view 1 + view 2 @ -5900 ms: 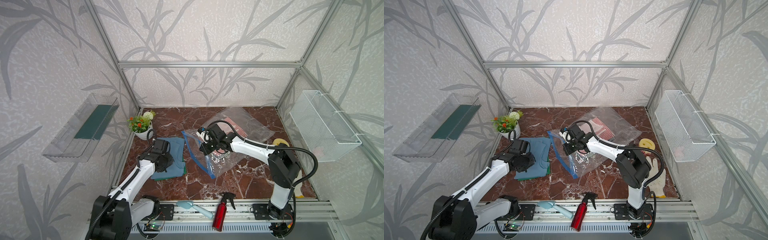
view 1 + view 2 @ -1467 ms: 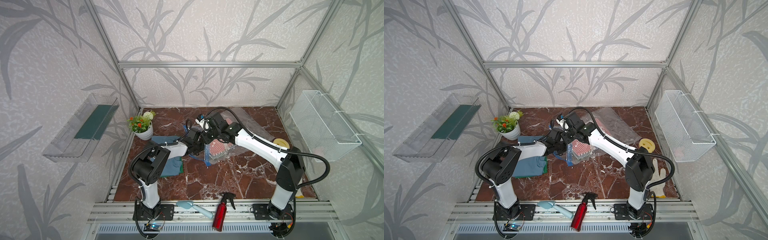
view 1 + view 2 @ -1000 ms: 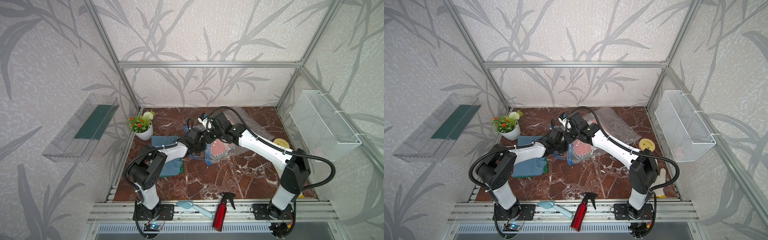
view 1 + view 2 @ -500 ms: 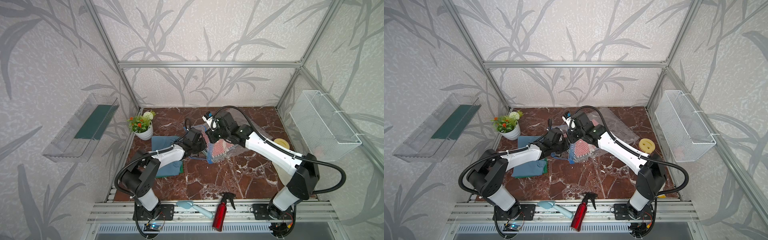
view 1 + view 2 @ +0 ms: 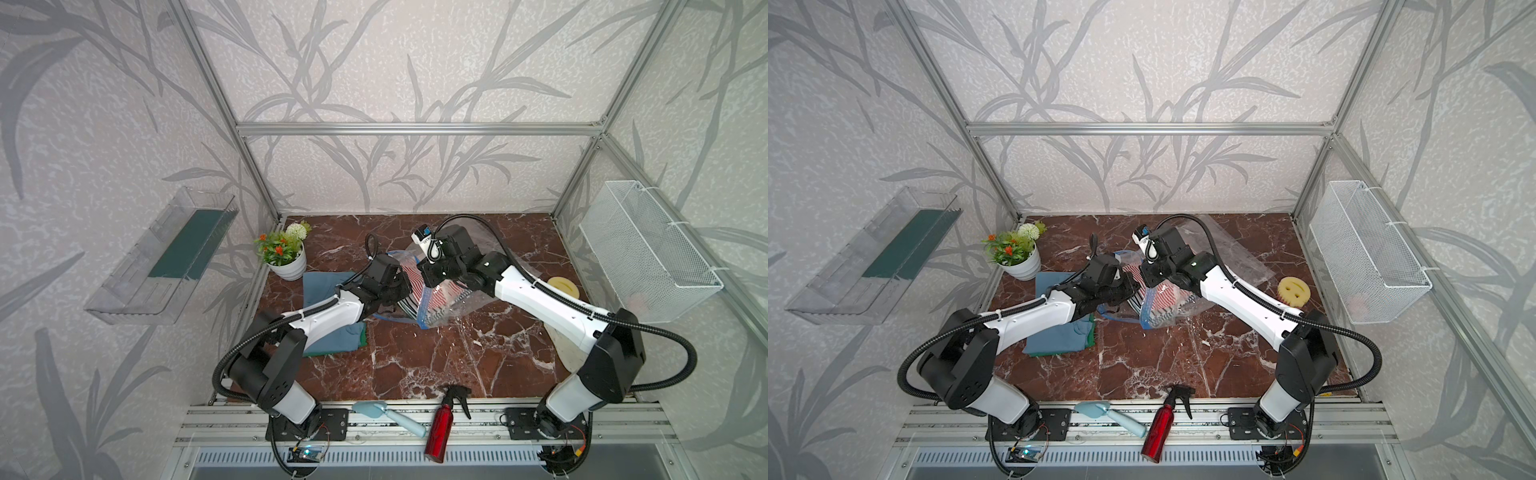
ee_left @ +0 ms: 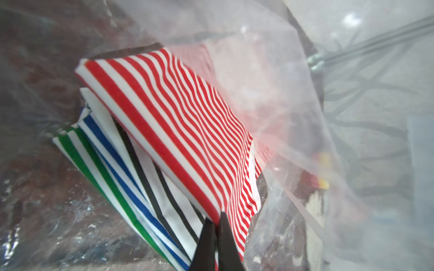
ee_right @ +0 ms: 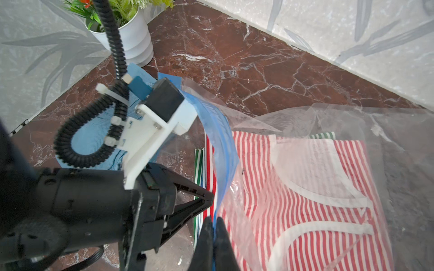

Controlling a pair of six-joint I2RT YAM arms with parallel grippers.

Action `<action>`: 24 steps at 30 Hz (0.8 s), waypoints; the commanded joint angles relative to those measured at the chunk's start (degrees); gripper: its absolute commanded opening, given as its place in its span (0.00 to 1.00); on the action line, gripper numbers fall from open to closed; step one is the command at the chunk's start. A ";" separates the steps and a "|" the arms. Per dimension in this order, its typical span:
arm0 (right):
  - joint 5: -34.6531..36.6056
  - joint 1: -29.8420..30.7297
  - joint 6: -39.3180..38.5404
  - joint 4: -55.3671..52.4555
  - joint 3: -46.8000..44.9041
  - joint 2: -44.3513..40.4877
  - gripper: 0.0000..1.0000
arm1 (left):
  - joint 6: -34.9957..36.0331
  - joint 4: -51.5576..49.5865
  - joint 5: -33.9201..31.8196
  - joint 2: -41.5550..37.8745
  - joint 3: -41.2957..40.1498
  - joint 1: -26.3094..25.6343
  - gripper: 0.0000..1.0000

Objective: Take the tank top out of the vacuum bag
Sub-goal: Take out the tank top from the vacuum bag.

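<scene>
At mid-tabletop point(image 5: 415, 361), toward the rear: vacuum bag point(image 5: 1246, 259), clear and crinkled, its mouth facing the left arm. Contents: tank top point(image 7: 305, 187), red-and-white striped, folded, with green, blue and black stripes showing on its lower folds. It lies mostly inside the bag, one edge at the mouth. Right gripper point(image 7: 214, 226): jaws closed on the blue zip strip point(image 7: 220, 131), holding the mouth's upper lip raised. Left gripper point(image 6: 217, 225): jaws pinched together on the tank top's near edge at the mouth, just beside the right gripper.
</scene>
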 commanded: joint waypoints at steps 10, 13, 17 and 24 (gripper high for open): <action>0.72 -0.95 -0.28 -0.11 4.79 2.28 0.00 | 1.59 -7.20 2.52 -8.52 1.55 -0.32 0.00; 0.58 -1.02 -0.54 -0.15 4.79 2.52 0.00 | 1.70 -11.65 0.47 -12.39 1.48 -0.31 0.00; 0.28 -1.00 -0.37 -0.16 3.71 2.28 0.00 | -0.20 -17.62 -2.34 -16.37 0.12 -0.26 0.00; -0.86 -1.02 0.25 0.27 1.74 1.34 0.00 | -2.62 -20.83 -5.69 -21.83 -6.33 -0.16 0.00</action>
